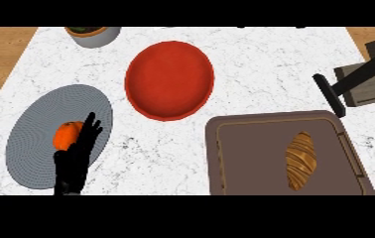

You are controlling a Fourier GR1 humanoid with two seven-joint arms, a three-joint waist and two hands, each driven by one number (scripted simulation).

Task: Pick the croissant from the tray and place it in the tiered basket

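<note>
On the brown tray at the right, the croissant lies alone. The left hand is far away at the left, over the grey plate, its fingers straight, beside an orange. A red bowl sits between on the worktop.

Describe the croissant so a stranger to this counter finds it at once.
Look at the brown tray at the lower right of the white marble counter. The croissant lies on it lengthwise, toward its right side. It is the only golden-brown, striped pastry; the orange fruit sits on the grey plate.
</note>
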